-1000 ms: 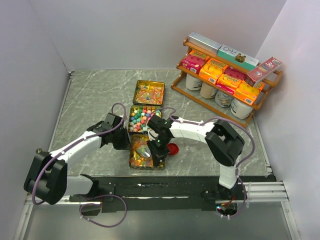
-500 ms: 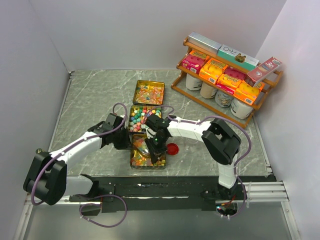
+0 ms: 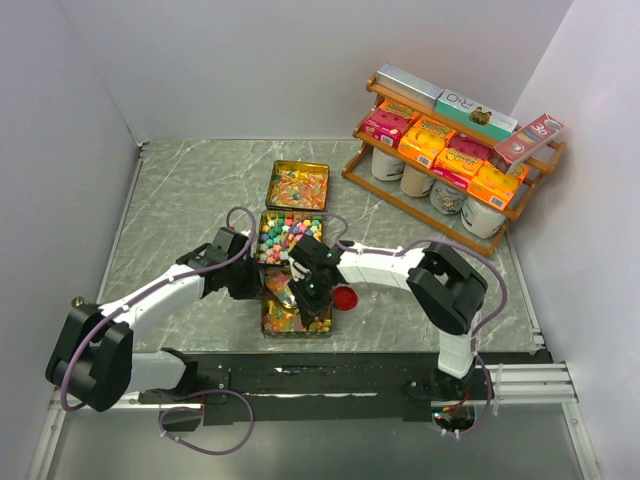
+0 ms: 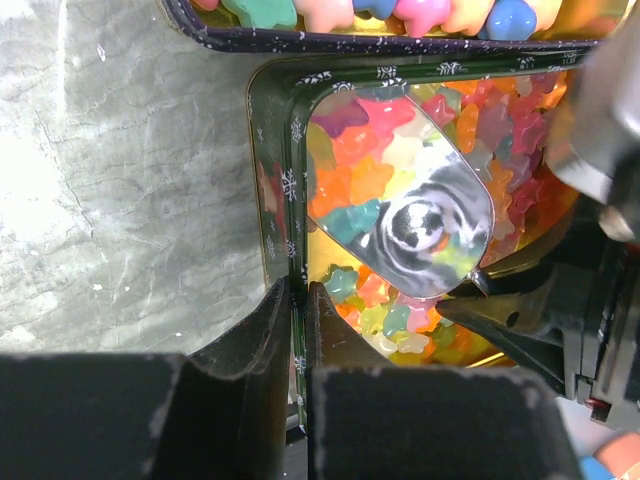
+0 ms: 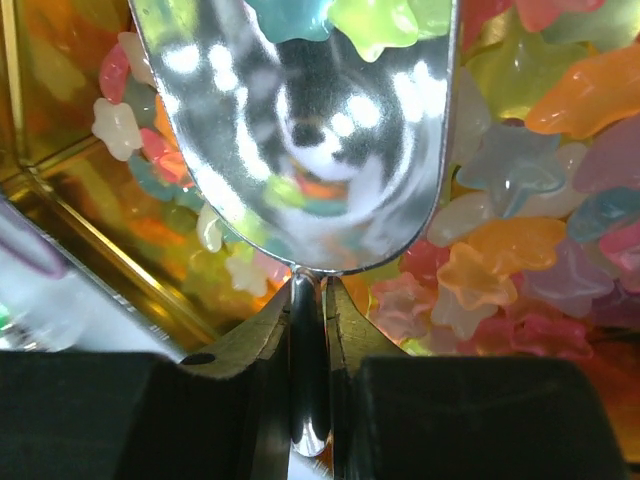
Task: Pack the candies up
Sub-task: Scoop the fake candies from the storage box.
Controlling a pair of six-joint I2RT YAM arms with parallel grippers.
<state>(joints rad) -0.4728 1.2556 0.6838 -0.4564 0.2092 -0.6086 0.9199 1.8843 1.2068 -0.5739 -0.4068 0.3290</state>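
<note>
The top external camera looked steeply down from above and behind the arm bases. It stood far enough off to take in the whole marble table (image 3: 170, 200) and the wooden rack (image 3: 400, 197) at far right. The left wrist camera sat close behind the left gripper (image 4: 297, 295), facing down onto the near tin (image 4: 275, 170). The right wrist camera, nearer still behind the right gripper (image 5: 308, 290), faced along the metal scoop (image 5: 300, 130). All three views shared that scoop over the star candies (image 5: 500, 270).

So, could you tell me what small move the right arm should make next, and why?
Probably tip the scoop level and lift it with its load: its bowl already holds a good heap of candies over its front half. The right jaws grip its handle and the left jaws pinch the tin wall, steadying it.
</note>
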